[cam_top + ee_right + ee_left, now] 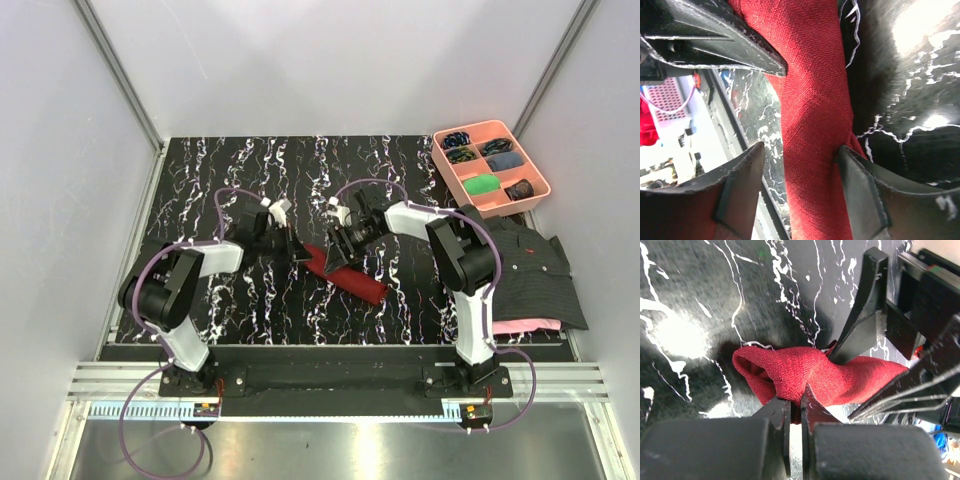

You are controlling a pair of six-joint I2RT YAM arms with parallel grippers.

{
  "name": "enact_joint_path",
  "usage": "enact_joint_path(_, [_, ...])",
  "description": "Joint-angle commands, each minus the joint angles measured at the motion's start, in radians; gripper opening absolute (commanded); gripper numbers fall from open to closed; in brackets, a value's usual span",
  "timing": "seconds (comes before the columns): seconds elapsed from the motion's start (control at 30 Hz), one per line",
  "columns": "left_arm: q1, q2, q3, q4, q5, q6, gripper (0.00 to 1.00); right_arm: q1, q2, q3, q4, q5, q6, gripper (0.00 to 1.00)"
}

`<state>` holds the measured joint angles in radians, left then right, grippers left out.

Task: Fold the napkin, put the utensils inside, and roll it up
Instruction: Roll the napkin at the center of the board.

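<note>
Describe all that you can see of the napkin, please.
The napkin is dark red woven cloth, rolled into a thick, wrinkled tube. It lies slanted on the table, between the arms. The left tool is shut on it near one end. The right tool stands open astride it, one finger touching its side.

Black table [250, 180] with white marble veining, centre of frame. Plain white wall panels [330, 60] above and at both sides, aluminium corner posts [120, 70], ribbed metal rail [560, 385] along the bottom.
</note>
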<state>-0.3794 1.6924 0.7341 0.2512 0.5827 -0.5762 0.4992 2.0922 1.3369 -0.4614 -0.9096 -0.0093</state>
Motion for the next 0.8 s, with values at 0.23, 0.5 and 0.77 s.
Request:
enact_joint_path(0.23, [-0.006, 0.061, 0.186, -0.200, -0.044, -0.004, 0.00, -0.014, -0.321, -0.083, 0.067, 0.440, -0.038, 0.77])
enact_joint_path(0.5, [0.002, 0.113, 0.312, -0.358, -0.024, 0.029, 0.00, 0.047, -0.423, -0.151, 0.079, 0.399, -0.006, 0.77])
enact_joint_path(0.77, [0.016, 0.216, 0.430, -0.466, 0.009, 0.062, 0.00, 0.081, -0.347, -0.165, 0.078, 0.360, 0.035, 0.77])
